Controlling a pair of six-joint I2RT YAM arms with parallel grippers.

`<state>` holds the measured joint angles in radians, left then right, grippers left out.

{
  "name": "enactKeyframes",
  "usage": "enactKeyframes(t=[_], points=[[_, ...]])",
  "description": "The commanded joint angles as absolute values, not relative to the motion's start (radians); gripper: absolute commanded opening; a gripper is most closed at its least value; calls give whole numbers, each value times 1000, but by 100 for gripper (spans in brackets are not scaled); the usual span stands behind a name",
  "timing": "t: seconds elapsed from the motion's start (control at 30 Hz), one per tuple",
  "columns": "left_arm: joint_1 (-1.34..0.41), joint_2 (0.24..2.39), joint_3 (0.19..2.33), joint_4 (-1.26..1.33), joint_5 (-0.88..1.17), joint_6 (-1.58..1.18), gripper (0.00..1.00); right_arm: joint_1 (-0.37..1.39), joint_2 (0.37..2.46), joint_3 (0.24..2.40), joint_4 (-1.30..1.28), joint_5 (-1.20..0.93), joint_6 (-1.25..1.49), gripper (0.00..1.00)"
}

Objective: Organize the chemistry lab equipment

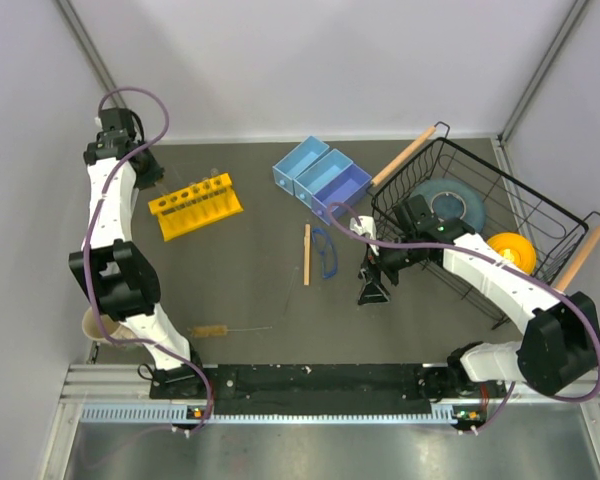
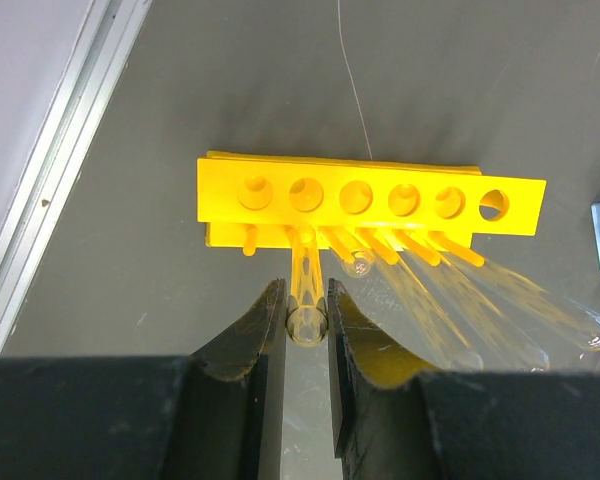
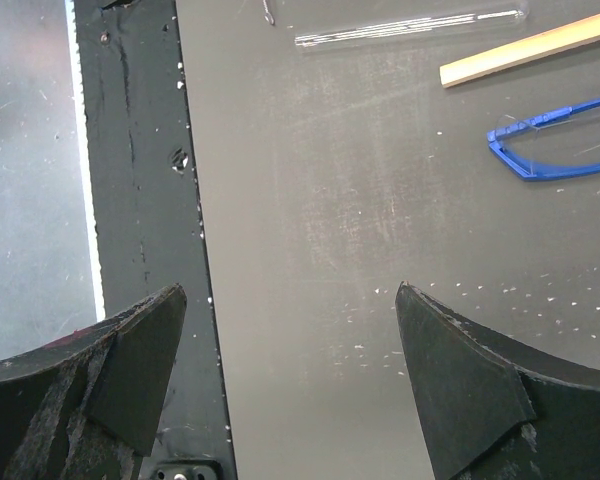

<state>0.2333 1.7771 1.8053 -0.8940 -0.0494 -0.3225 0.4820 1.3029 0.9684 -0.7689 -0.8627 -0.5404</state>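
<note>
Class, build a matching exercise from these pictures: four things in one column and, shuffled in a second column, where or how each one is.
1 left gripper
2 right gripper
3 safety glasses
4 yellow bowl

a in the wire basket
b shut on a glass tube
c open, empty
d flat on the table beside the wooden stick

Pairs: 1-b, 2-c, 3-d, 4-a

On your surface (image 1: pixel 260 290), the rack (image 1: pixel 195 207) sits back left, and your left end effector (image 2: pixel 307 312) is closed on one tube (image 2: pixel 304 262) standing in it. The bins (image 1: pixel 321 177) lie back centre. Before them lies the stick (image 1: pixel 306 254), with the safety glasses (image 1: pixel 325 252) just right of it. The brush (image 1: pixel 212 329) lies front left. The basket (image 1: pixel 540 205) stands right, holding the plate (image 1: pixel 450 203) and bowl (image 1: pixel 512 250).
</note>
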Motion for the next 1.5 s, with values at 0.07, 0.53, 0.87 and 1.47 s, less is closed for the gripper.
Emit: enactKeyframes(t=[0.07, 0.53, 0.87, 1.47], points=[[241, 1781, 1825, -887, -20, -310, 4, 476, 1307, 962, -738, -900, -563, 87], [242, 1721, 1871, -903, -54, -296, 4, 474, 1310, 963, -738, -904, -563, 87], [239, 1671, 1793, -900, -35, -278, 3, 474, 1312, 962, -738, -899, -563, 87], [242, 1701, 1744, -888, -26, -278, 4, 476, 1322, 960, -739, -891, -563, 87]])
